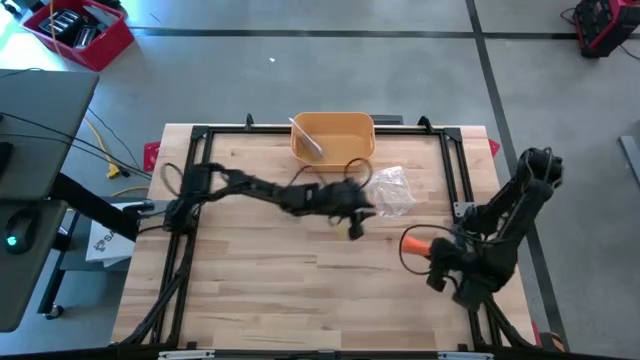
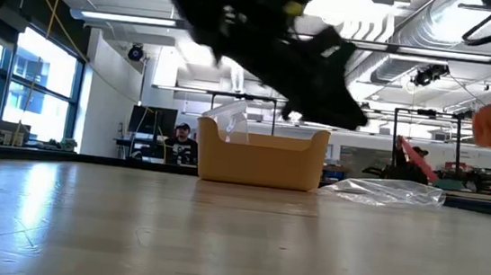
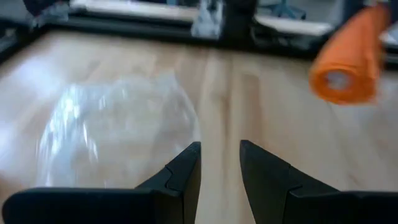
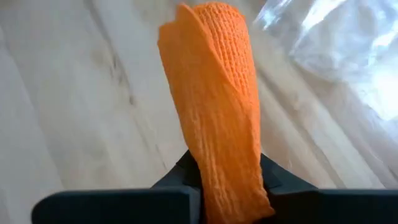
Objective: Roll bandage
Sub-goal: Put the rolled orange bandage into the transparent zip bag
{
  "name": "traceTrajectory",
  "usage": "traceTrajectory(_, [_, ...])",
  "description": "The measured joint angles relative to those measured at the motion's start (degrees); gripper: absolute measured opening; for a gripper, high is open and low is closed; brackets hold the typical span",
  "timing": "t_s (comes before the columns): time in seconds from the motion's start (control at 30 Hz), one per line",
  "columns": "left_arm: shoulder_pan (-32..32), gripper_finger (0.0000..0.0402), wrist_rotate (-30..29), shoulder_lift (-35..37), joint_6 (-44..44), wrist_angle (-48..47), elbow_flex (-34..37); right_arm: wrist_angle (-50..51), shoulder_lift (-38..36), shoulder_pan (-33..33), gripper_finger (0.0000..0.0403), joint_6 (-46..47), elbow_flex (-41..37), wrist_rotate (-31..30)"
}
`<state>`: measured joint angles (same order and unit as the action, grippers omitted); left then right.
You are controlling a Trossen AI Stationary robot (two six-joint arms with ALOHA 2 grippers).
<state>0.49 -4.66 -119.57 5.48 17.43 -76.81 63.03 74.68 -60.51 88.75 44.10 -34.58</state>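
Clutter on the wooden table is sparse: a yellow bin sits at the far edge with a white strip leaning inside it, and a crumpled clear plastic bag lies just beside the bin toward the right. The left gripper reaches across mid-table near that bag, raised off the wood in the low view; its fingers stand a narrow gap apart with nothing between them. The right gripper hangs near the table's right side, clamped on the orange rolled bandage, which juts out past the fingers toward the left gripper, above the tabletop.
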Motion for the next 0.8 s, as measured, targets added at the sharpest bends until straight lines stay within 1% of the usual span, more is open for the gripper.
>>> traceTrajectory(0.07, [1.42, 0.0103, 0.08, -4.99, -1.49, -1.4, -6.76, 2.6, -0.51, -2.6, 0.0041, 6.77, 0.0, -3.28])
traceTrajectory(0.17, [3.19, 0.0103, -0.39, -13.09, -2.69, -7.56, -18.48, 4.55, -0.42, -4.61, 0.0041, 12.12, 0.0, -5.94])
traceTrajectory(0.3, [5.02, 0.0097, 0.16, -23.01, -3.49, -22.24, -34.27, 4.07, -0.42, -5.32, 0.0041, 13.32, 0.0, -5.95])
traceTrajectory(0.4, [5.12, 0.0078, 0.1, -27.67, -8.15, -35.73, -42.75, 2.93, -0.42, -5.86, 0.0041, 13.03, 0.0, -5.89])
traceTrajectory(0.5, [3.11, 0.0049, 0.26, -27.96, -13.24, -48.28, -46.43, 2.67, -0.42, -6.68, 0.0041, 13.01, 0.0, -5.75])
traceTrajectory(0.53, [2.21, 0.0039, 0.29, -27.79, -14.75, -51.73, -46.76, 2.68, -0.4, -7.0, 0.0041, 12.99, 0.0, -5.75])
traceTrajectory(0.63, [-1.06, 0.0009, -0.5, -25.02, -17.45, -66.11, -46.6, 2.64, -0.38, -7.65, 0.0041, 12.94, 0.0, -6.36])
traceTrajectory(0.73, [-6.47, 0.0005, -3.61, -22.16, -20.0, -75.41, -45.64, 2.57, -0.38, -8.07, 0.0041, 12.52, 0.0, -8.65])
traceTrajectory(0.8, [-10.31, 0.0006, -5.12, -19.23, -21.25, -78.24, -43.29, 1.85, -0.38, -8.35, 0.0041, 11.16, 0.0, -10.02])
